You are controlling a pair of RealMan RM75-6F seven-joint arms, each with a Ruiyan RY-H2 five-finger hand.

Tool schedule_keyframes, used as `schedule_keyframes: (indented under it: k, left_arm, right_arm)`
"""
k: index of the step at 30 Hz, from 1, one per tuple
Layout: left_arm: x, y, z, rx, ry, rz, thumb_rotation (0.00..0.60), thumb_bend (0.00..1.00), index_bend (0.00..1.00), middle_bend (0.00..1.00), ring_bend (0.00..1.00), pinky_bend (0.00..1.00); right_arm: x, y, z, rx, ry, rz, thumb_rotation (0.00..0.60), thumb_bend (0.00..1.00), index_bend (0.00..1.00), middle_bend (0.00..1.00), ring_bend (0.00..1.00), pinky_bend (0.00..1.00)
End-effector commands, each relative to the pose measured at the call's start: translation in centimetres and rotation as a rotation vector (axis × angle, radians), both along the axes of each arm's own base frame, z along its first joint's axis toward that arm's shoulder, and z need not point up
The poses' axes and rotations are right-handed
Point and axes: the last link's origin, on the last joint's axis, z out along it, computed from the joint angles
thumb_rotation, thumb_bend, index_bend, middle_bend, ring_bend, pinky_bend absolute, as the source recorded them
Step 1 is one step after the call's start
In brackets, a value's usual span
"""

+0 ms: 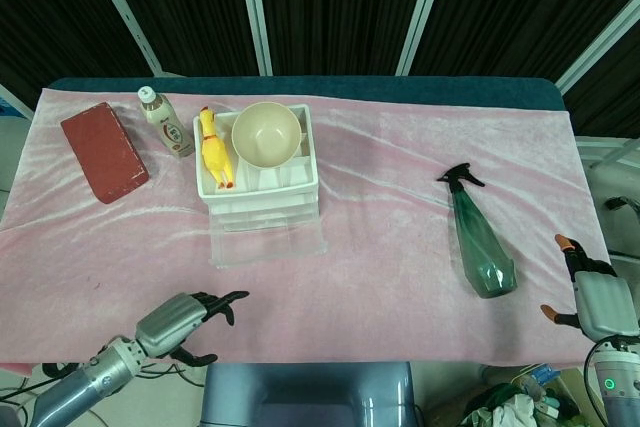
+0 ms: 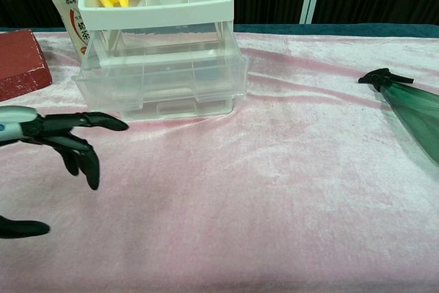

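My left hand (image 1: 185,320) hovers over the pink cloth near the table's front edge, fingers spread, holding nothing. In the chest view its fingers (image 2: 68,143) show at the left edge, short of the clear drawer (image 2: 164,80), which stands pulled out of the white organizer (image 1: 306,179). A cream bowl (image 1: 266,134) and a yellow rubber chicken (image 1: 214,150) lie on top of the organizer. My right hand (image 1: 600,302) hangs off the table's right edge, its orange fingertips apart and nothing in it. A green spray bottle (image 1: 480,242) lies on its side nearest that hand.
A red brick (image 1: 104,151) and a small drink bottle (image 1: 166,122) sit at the back left. Wrinkled pink cloth (image 1: 380,247) covers the table between the organizer and the spray bottle (image 2: 411,104).
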Motion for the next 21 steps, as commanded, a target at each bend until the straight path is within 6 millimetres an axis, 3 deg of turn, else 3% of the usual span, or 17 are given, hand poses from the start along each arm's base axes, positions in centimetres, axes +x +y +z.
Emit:
schedule_keyframes:
  k: [1, 9, 14, 17, 21]
  left_arm:
    - [-2.0, -2.5, 4.9, 0.303, 0.101, 0.101, 0.600, 0.19, 0.02, 0.29, 0.20, 0.26]
    - [-4.8, -4.1, 8.7, 0.532, 0.105, 0.237, 0.600, 0.17, 0.00, 0.19, 0.05, 0.21]
    - [-7.6, -3.6, 10.6, 0.648, 0.141, 0.359, 0.600, 0.16, 0.00, 0.18, 0.03, 0.20]
    - [-9.3, -3.2, 10.8, 0.671, 0.204, 0.423, 0.600, 0.14, 0.00, 0.18, 0.03, 0.19]
    - [-10.0, -2.7, 10.4, 0.661, 0.207, 0.459, 0.600, 0.14, 0.00, 0.17, 0.03, 0.17]
  right_arm:
    - [0.0, 0.0, 0.0, -0.001, 0.002, -0.001, 0.600, 0.00, 0.07, 0.10, 0.28, 0.24]
    - [0.1, 0.0, -0.1, 0.001, 0.007, -0.001, 0.600, 0.00, 0.07, 0.10, 0.28, 0.24]
    - [0.3, 0.1, -0.1, 0.002, 0.000, 0.008, 0.600, 0.00, 0.07, 0.10, 0.28, 0.24]
    - [0.5, 0.2, 0.0, -0.006, -0.001, 0.021, 0.600, 0.00, 0.07, 0.10, 0.28, 0.24]
    - [0.7, 0.3, 0.1, -0.016, -0.004, 0.032, 0.600, 0.00, 0.07, 0.10, 0.28, 0.24]
